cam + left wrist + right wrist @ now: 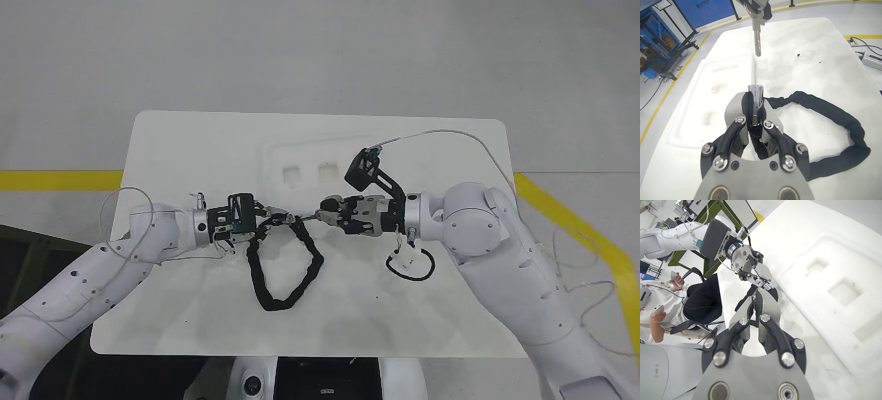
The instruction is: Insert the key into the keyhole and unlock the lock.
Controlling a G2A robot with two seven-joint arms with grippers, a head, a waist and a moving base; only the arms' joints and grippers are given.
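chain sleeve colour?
Plain black chain sleeve, no pattern. It shows best in the left wrist view.

- Top view: from overhead, straight down on the worktop (180, 310).
- Left wrist view: close behind left gripper (755, 98), facing right gripper (755, 8).
- Right wrist view: close behind right gripper, facing left gripper.
- All share the tray (370, 160).
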